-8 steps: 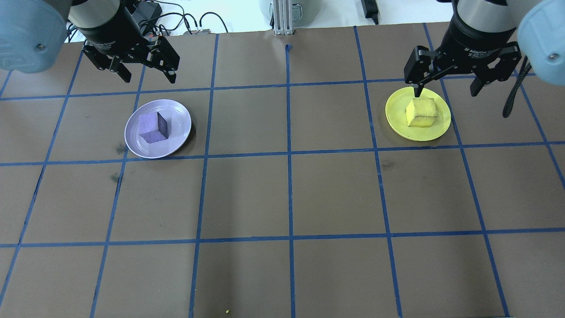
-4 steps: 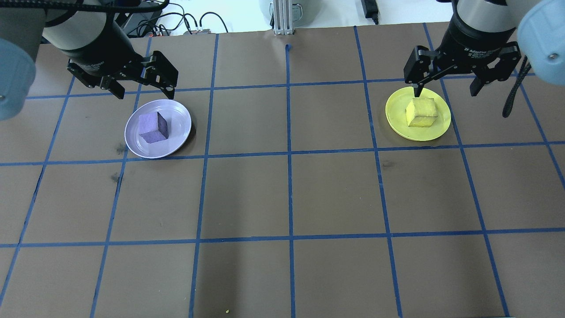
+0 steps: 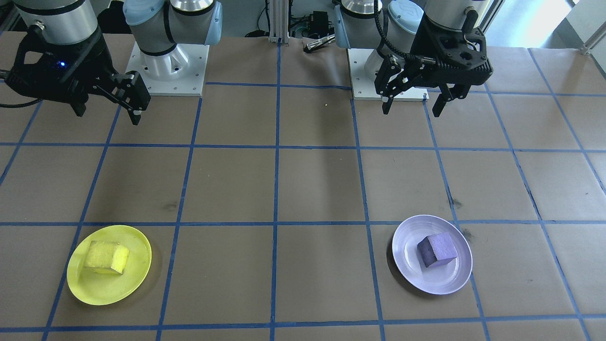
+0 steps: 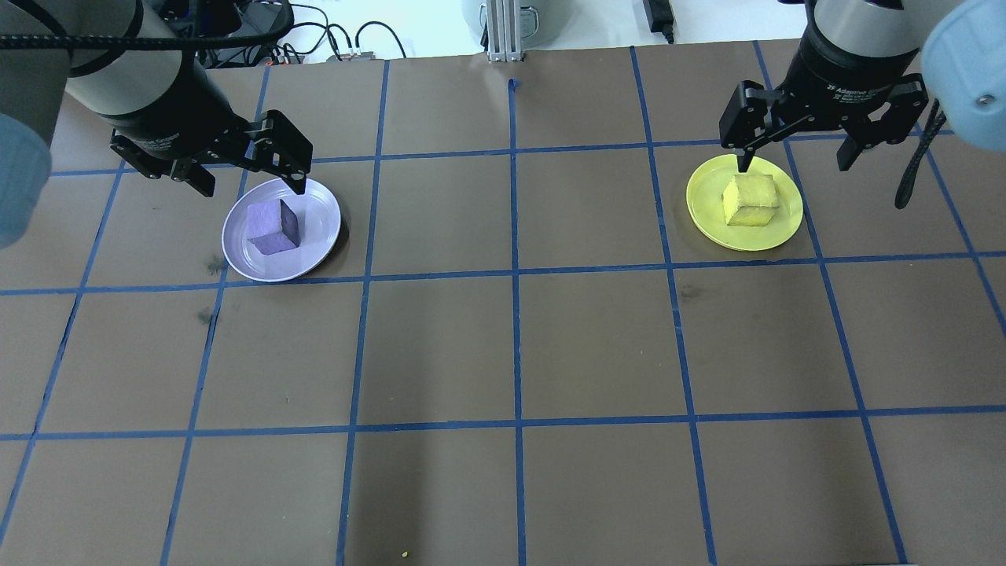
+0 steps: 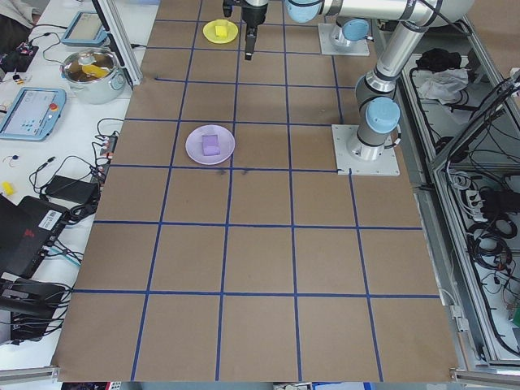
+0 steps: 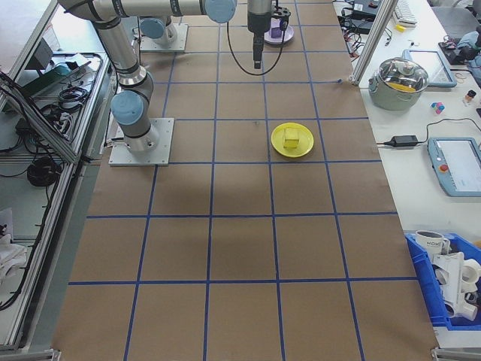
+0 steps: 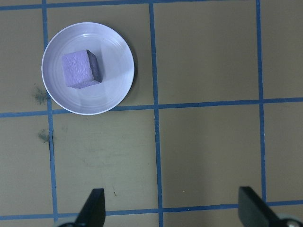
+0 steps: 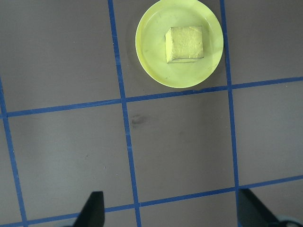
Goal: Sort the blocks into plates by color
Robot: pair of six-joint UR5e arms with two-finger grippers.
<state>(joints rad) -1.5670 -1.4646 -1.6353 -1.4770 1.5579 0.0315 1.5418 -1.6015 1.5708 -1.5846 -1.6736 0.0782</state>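
Purple block (image 4: 273, 227) rests in lavender plate (image 4: 316, 244); yellow block (image 4: 750, 200) rests in yellow plate (image 4: 707, 211). Left gripper (image 4: 245, 178): jaws spread wide, empty, raised, purple block well ahead of jaws. Right gripper (image 4: 794, 157): jaws wide, empty, raised, yellow block well ahead of jaws. Brown table (image 4: 511, 346) carries blue tape grid.

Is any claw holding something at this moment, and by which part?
Nothing is held. The left claw and right claw are both open and empty; each block lies in its plate.
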